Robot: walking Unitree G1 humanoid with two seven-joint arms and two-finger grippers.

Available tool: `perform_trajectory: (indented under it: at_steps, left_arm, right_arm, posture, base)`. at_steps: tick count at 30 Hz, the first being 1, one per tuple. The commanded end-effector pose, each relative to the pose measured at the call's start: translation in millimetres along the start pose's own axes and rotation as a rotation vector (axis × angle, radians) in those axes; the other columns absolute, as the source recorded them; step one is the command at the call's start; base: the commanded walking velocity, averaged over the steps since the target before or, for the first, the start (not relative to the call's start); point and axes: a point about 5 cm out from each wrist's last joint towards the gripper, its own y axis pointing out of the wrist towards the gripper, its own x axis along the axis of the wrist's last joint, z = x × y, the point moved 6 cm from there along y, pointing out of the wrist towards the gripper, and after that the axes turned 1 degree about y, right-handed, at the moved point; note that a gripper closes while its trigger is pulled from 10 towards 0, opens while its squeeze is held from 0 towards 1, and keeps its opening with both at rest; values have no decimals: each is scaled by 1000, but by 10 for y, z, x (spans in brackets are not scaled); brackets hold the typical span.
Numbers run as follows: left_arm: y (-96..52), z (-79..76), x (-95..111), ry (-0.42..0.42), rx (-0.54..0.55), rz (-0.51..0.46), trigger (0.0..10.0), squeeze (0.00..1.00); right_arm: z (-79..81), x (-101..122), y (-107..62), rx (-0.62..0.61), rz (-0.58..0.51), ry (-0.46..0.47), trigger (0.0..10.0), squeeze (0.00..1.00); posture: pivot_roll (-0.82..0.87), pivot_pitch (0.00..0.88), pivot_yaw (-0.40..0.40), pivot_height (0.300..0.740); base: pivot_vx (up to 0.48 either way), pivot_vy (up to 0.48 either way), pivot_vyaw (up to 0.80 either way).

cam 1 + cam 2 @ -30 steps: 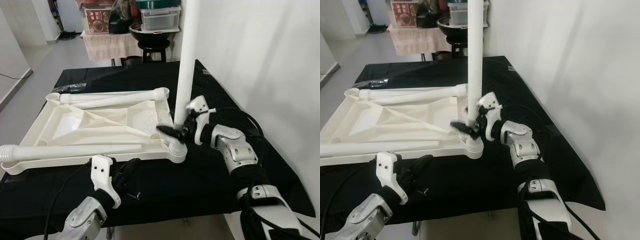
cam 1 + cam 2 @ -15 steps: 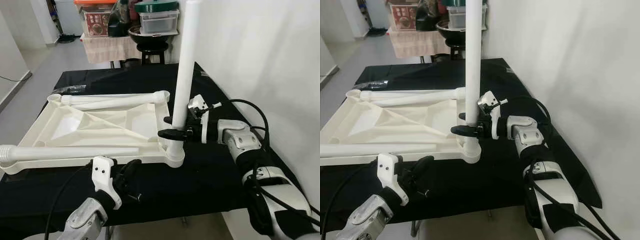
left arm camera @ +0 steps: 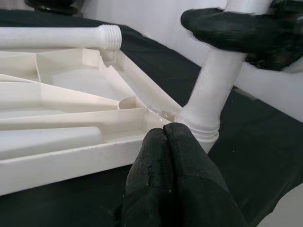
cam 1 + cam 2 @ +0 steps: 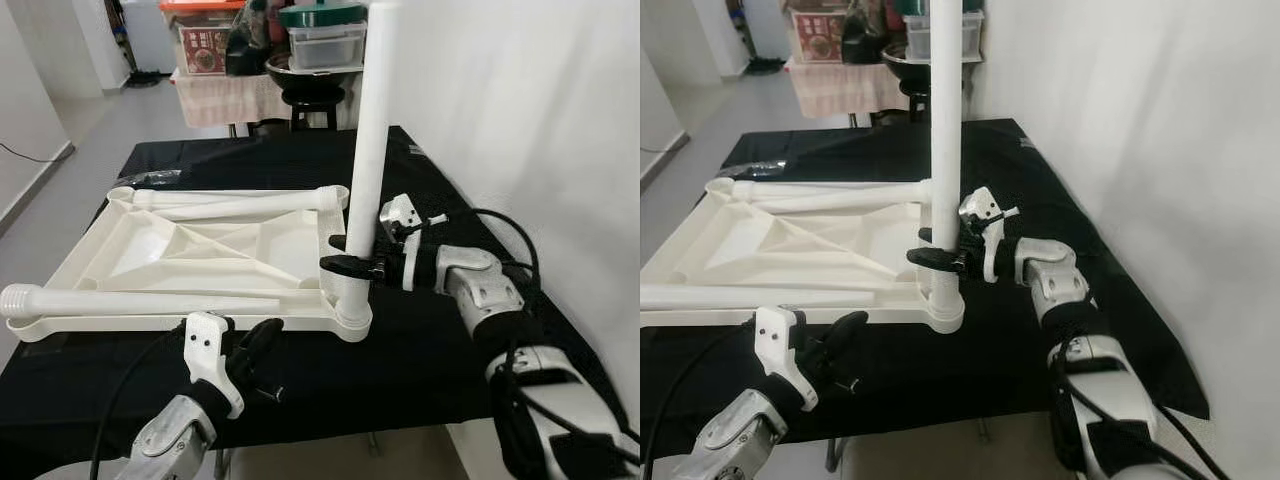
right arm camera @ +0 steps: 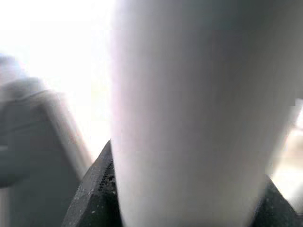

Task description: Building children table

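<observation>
I have the right gripper (image 4: 352, 266) clamped low on the upright leg (image 4: 368, 150) at the tabletop's (image 4: 190, 250) near corner; light, stiff, smooth plastic, likely slippery. The left gripper (image 4: 262, 345), fingers together and empty, hovers in front of the tabletop.

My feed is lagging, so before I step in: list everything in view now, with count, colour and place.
White plastic tabletop panel: one, upside down on the black cloth.
Upright white plastic leg: one, standing in the panel's near right corner socket.
Loose white plastic legs: three, lying on the panel, two far, one near.
Black cloth: one, covering the work table.
Clear storage box: one, green lid, behind the table.
Right gripper: shut on the upright leg.
Left gripper: shut, empty, near the panel's front edge.
</observation>
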Motion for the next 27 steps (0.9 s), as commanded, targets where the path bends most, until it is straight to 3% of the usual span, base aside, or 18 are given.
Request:
perform_trajectory:
  at_steps: [1, 2, 4, 5, 14, 15, 16, 17, 18, 19, 20, 21, 22, 23, 25, 26, 27]
  left_arm:
    - [-12, 11, -26, -8, 6, 11, 10000, 0]
    - [-18, 24, -8, -6, 4, 10, 10000, 0]
    - [-18, 24, -8, -6, 4, 10, 10000, 0]
    - [-17, 28, -6, -6, 3, 11, 10000, 0]
    - [-19, 16, -19, -6, 0, 17, 10000, 0]
    - [-21, 22, -16, -6, 5, 14, 10000, 0]
    - [-21, 22, -16, -6, 5, 14, 10000, 0]
    - [-20, 27, -11, -7, 10, 11, 10000, 0]
    - [-20, 27, -11, -7, 10, 11, 10000, 0]
    - [-16, 31, -9, -7, 13, 9, 10000, 0]
    - [-16, 31, -9, -7, 13, 9, 10000, 0]
    - [-11, 32, -11, -8, 12, 9, 10000, 0]
    - [-11, 32, -11, -8, 12, 9, 10000, 0]
    - [-4, 30, -14, -8, 10, 10, 10000, 0]
    - [-4, 30, -14, -8, 10, 10, 10000, 0]
    - [1, 29, -17, -9, 8, 11, 10000, 0]
    - [1, 29, -17, -9, 8, 11, 10000, 0]
  right_arm:
    - [-142, -271, -47, -162, 107, 38, 0, 0]
    - [60, -517, -93, -446, 122, 131, 0, 0]
    - [60, -517, -93, -446, 122, 131, 0, 0]
    - [152, -541, -92, -471, 122, 153, 0, 0]
    - [106, -397, 97, -451, 81, 93, 353, 0]
    - [97, -385, 114, -445, 85, 84, 10000, 0]
    - [97, -385, 114, -445, 85, 84, 10000, 0]
    - [131, -295, 163, -376, 58, 96, 10000, 1000]
    - [131, -295, 163, -376, 58, 96, 10000, 1000]
    - [197, -99, 240, -243, -5, 98, 10000, 1000]
    - [197, -99, 240, -243, -5, 98, 10000, 1000]
    - [291, 97, 265, -108, -57, 89, 10000, 1000]
    - [291, 97, 265, -108, -57, 89, 10000, 1000]
    - [348, 259, 253, 0, -98, 61, 10000, 1000]
    - [348, 259, 253, 0, -98, 61, 10000, 1000]
    - [427, 345, 212, 117, -107, 28, 10000, 0]
    - [427, 345, 212, 117, -107, 28, 10000, 0]
  posture:
    - [-5, 0, -20, 740]
    - [-8, 0, -1, 740]
    - [-8, 0, -1, 740]
    - [-8, 0, -1, 740]
    - [1, 0, -13, 740]
    - [1, 0, -13, 740]
    - [1, 0, -13, 740]
    - [5, 0, -14, 740]
    - [5, 0, -14, 740]
    - [6, 0, -15, 740]
    - [6, 0, -15, 740]
    - [2, 0, -12, 740]
    - [2, 0, -12, 740]
    - [6, 0, -15, 740]
    - [6, 0, -15, 740]
    - [7, 0, -16, 740]
    - [7, 0, -16, 740]
  base:
    - [0, 0, 0]
    - [0, 0, 0]
    - [0, 0, 0]
    - [0, 0, 0]
    - [0, 0, 0]
    - [0, 0, 0]
    - [0, 0, 0]
    - [0, 0, 0]
    - [0, 0, 0]
    - [0, 0, 0]
    - [0, 0, 0]
    - [0, 0, 0]
    - [0, 0, 0]
    - [0, 0, 0]
    - [0, 0, 0]
    - [0, 0, 0]
    - [0, 0, 0]
